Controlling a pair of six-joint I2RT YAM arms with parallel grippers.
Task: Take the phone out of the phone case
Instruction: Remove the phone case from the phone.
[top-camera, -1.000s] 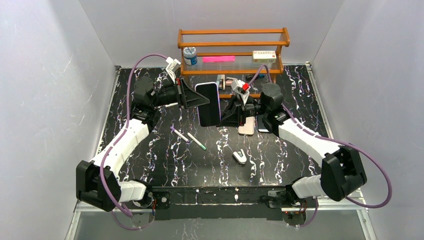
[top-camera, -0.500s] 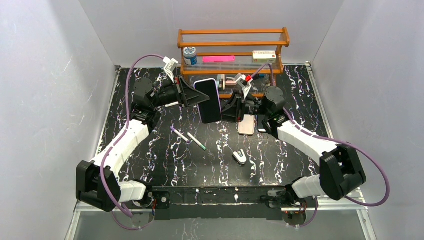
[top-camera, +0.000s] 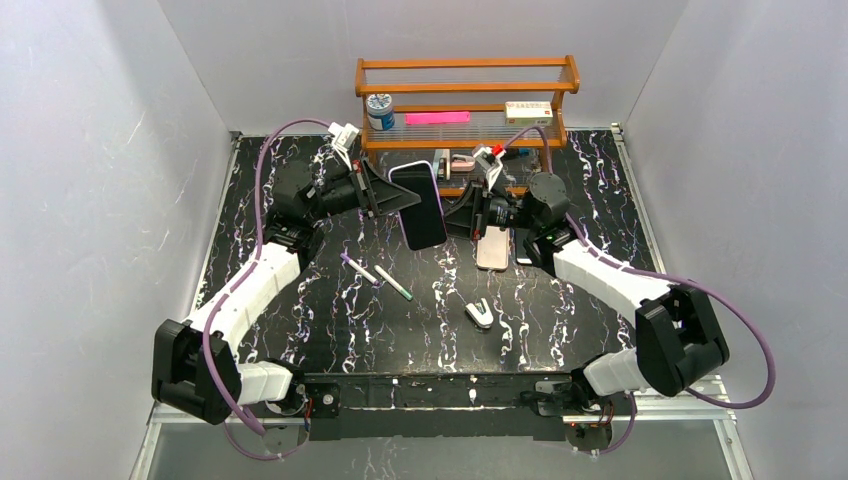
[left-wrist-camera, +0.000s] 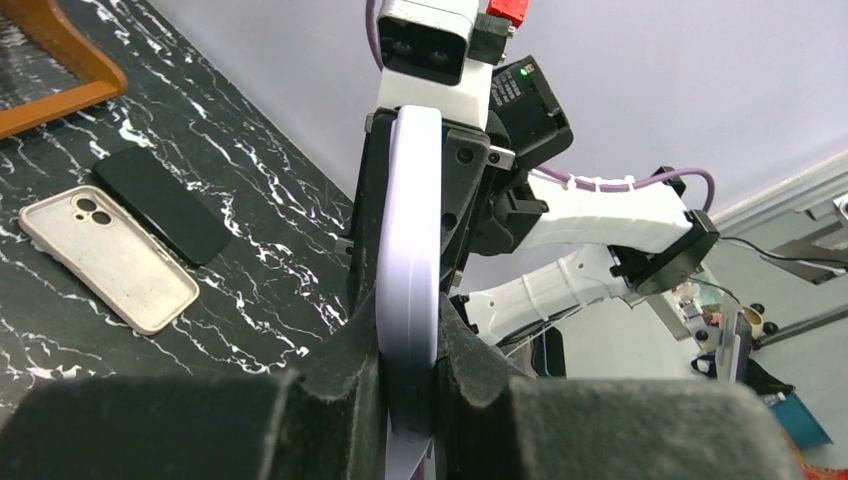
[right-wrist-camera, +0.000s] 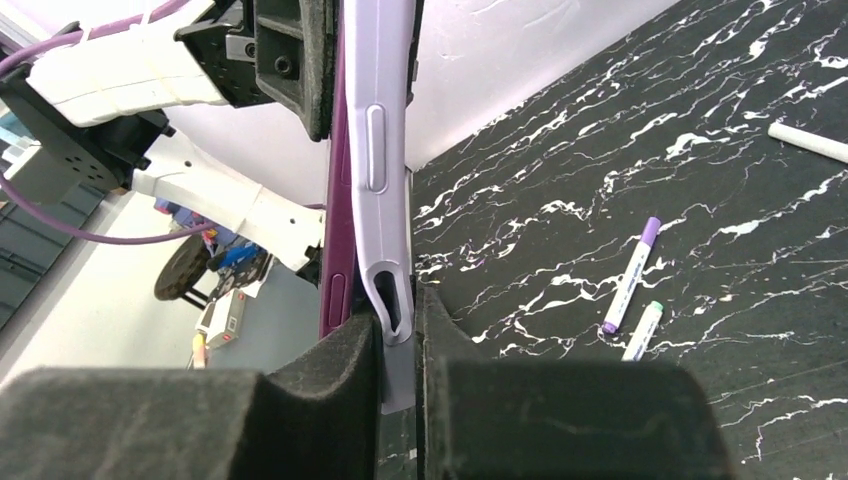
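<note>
A dark-screened phone in a lilac case (top-camera: 420, 205) is held upright in the air above the table's middle back. My left gripper (top-camera: 388, 192) is shut on its left edge; the left wrist view shows the lilac case edge (left-wrist-camera: 408, 240) pinched between my left gripper's pads (left-wrist-camera: 408, 335). My right gripper (top-camera: 463, 214) is shut on the opposite edge. In the right wrist view my right gripper (right-wrist-camera: 398, 325) clamps the lilac case (right-wrist-camera: 378, 150) at its corner, and the phone's purple side (right-wrist-camera: 335, 250) shows just left of the case wall.
A beige empty case (top-camera: 492, 250) and a black phone (top-camera: 524, 248) lie flat under the right arm. Two markers (top-camera: 358, 268) (top-camera: 393, 283) and a small white object (top-camera: 479, 313) lie toward the front. A wooden rack (top-camera: 466, 100) stands at the back.
The held phone has shifted slightly right and tilted a little. Both grippers moved with it and the left kept its grip, while the right has just closed on the case again, higher up its edge; the right wrist has risen toward the back.
</note>
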